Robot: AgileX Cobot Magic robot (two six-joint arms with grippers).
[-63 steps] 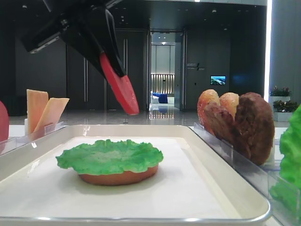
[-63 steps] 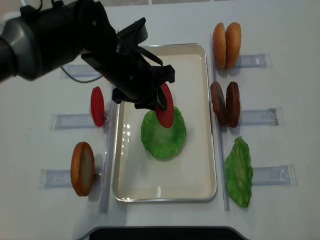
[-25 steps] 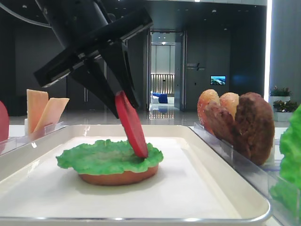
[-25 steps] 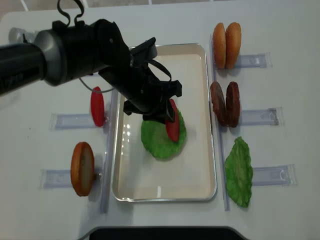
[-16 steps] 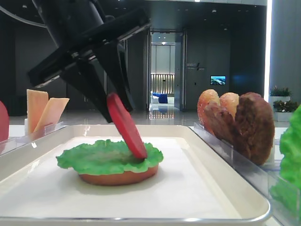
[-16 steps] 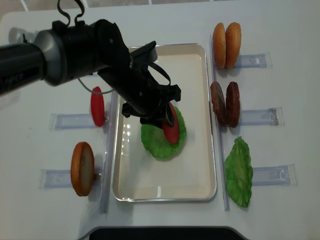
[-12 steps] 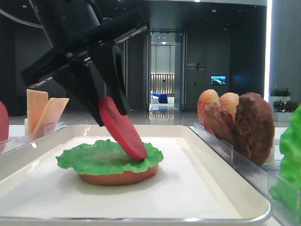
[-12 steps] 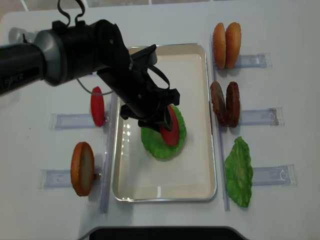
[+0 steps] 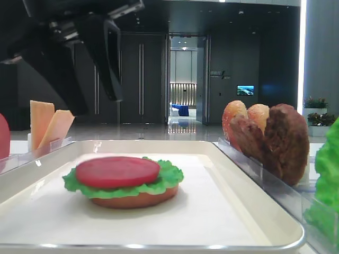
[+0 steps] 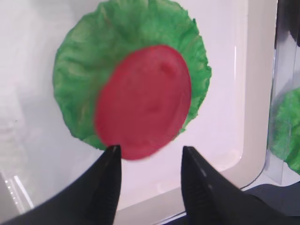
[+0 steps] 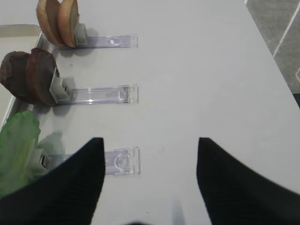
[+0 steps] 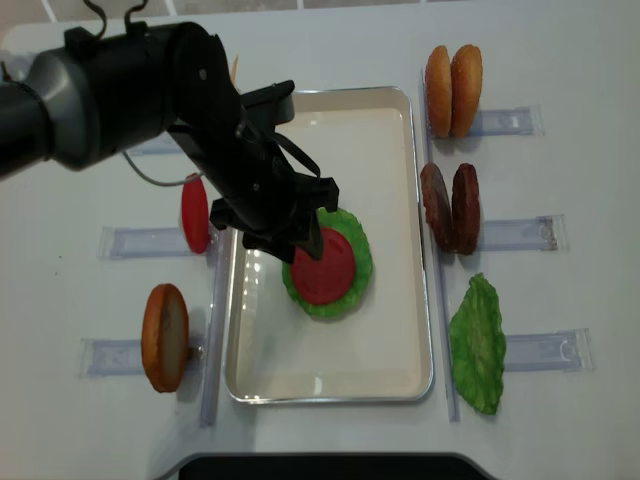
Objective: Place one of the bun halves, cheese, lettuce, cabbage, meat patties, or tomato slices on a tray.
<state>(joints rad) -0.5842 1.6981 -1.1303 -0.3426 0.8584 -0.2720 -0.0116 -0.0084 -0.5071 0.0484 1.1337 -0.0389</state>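
While my left hand (image 10: pixel 149 161) hovers open and empty above it, the flat round red tomato slice (image 10: pixel 143 101) lies on the frilly green lettuce leaf (image 10: pixel 79 75) in the cream-white tray (image 12: pixel 405 240); looks stiff, light, slick—grip by the rim.

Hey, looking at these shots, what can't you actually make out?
- Bun half under the lettuce: only its edge shows in the low exterior view; covered from overhead.
- Cheese: hidden by the left arm in the overhead view.
- Right pincer: fingertips blurred, base cut off by the frame's bottom edge.
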